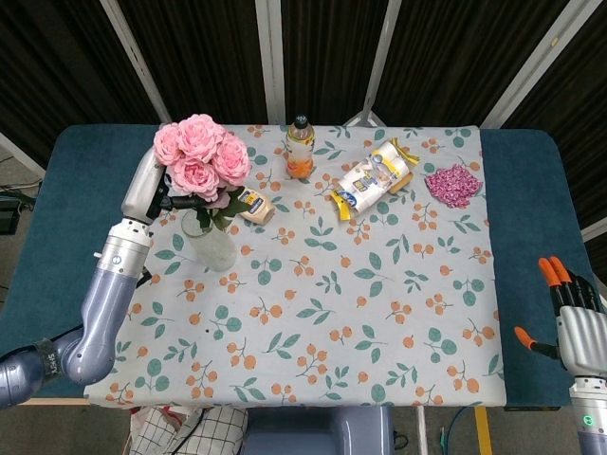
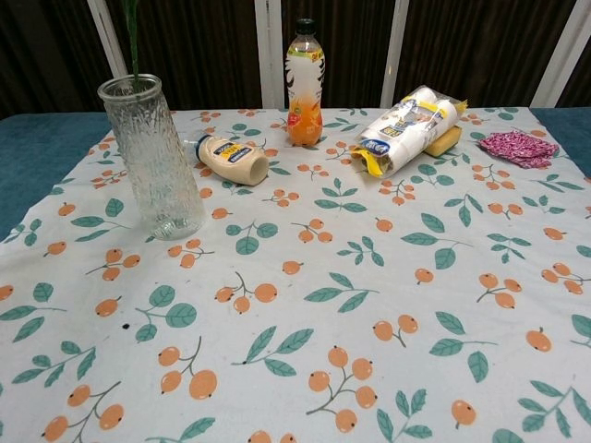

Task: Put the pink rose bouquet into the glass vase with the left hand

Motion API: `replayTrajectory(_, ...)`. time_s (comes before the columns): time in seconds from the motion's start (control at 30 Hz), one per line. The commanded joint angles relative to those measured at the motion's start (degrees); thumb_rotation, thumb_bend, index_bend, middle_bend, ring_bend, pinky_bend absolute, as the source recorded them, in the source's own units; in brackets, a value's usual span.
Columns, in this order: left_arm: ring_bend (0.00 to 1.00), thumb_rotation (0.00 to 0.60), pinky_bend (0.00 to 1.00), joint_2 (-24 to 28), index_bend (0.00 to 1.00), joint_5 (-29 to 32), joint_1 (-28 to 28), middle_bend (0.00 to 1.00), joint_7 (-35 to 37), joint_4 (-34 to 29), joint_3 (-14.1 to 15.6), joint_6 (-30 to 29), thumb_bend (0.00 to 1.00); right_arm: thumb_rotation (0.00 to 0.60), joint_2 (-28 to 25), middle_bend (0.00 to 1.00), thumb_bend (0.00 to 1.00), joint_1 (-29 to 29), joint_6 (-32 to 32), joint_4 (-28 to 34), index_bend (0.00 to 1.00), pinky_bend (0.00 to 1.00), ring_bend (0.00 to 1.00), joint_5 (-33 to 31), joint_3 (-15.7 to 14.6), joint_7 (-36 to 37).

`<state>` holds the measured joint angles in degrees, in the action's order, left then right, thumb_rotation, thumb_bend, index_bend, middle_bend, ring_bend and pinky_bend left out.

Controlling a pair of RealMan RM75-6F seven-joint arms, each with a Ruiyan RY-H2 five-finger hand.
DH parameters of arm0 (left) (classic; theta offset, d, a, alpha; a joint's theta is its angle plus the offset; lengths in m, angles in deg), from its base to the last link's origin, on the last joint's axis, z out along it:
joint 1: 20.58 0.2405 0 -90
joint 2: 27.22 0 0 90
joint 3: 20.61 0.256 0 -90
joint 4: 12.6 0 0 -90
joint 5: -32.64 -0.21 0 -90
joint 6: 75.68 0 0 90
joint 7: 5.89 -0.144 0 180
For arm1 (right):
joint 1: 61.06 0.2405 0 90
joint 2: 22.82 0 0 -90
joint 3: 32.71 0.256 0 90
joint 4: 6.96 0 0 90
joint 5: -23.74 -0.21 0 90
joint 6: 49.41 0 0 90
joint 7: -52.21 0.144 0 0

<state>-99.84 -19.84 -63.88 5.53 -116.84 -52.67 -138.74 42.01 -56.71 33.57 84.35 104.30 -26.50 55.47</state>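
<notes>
Over the table's far-left corner, the pink rose bouquet (image 1: 201, 154) hangs w/ its blooms above the glass vase (image 2: 153, 158), held by the left hand (image 1: 142, 189) around the stems. Chest view shows a green stem (image 2: 133, 41) right at the vase mouth, prob just entering; can't tell how deep. Step in hand: insertion. Next move calls for lowering straight down, keeping stems inside the rim, then letting go. Right hand (image 1: 572, 318), near edge, fingers spread, holds nothing. Left hand's fingers hidden behind blooms & leaves; vase base visible in head view. Mayo bottle (image 2: 231, 159) lies near the vase.
</notes>
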Motion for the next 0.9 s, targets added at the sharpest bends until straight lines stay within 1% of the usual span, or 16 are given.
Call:
replayTrajectory(0.03,0.37,0.6,0.42,-1.3,0.5,-0.6,-0.1,0.51,1.2,1.7,0.6,-0.3,0.29,0.6,-0.1,0.0,0.22,0.0,0.0,0.0,0.0,0.06,0.04,0.0,0.0,0.4)
replayTrajectory(0.43,0.36,0.6,0.41,-3.7,0.49,-2.3,0.4,0.49,3.7,6.1,2.6,0.0,0.29,0.6,-0.2,0.0,0.22,0.0,-0.2,0.1,0.0,0.06,0.04,0.0,0.0,1.0)
replayTrajectory(0.57,0.33,0.6,0.4,-3.9,0.47,-3.0,1.0,0.46,5.4,6.8,3.5,0.9,0.28,0.6,-0.2,0.0,0.22,-0.1,-0.1,0.1,0.0,0.06,0.04,0.0,0.0,1.0)
replayTrajectory(0.67,0.29,0.6,0.37,-3.3,0.46,-3.9,1.6,0.43,6.4,6.6,4.1,1.5,0.28,0.6,-0.2,0.0,0.22,-0.1,0.0,0.2,0.0,0.06,0.04,0.1,0.0,1.1)
replayTrajectory(0.77,0.24,0.6,0.32,-2.3,0.43,-4.1,2.1,0.39,6.3,6.7,5.0,2.8,0.26,0.6,-0.3,0.0,0.22,-0.1,0.0,0.3,0.0,0.06,0.04,0.1,0.0,1.1)
replayTrajectory(0.87,0.16,0.6,0.25,-0.5,0.36,-3.9,2.4,0.31,5.5,6.8,6.6,5.4,0.21,0.6,-0.4,0.0,0.22,-0.1,-0.1,0.5,0.0,0.06,0.04,-0.1,0.1,1.2)
replayTrajectory(0.9,0.12,0.6,0.21,0.2,0.32,-3.7,2.5,0.27,5.3,6.6,7.1,6.7,0.19,0.6,-0.4,0.0,0.22,-0.1,-0.1,0.6,0.0,0.06,0.04,-0.1,0.1,1.2)
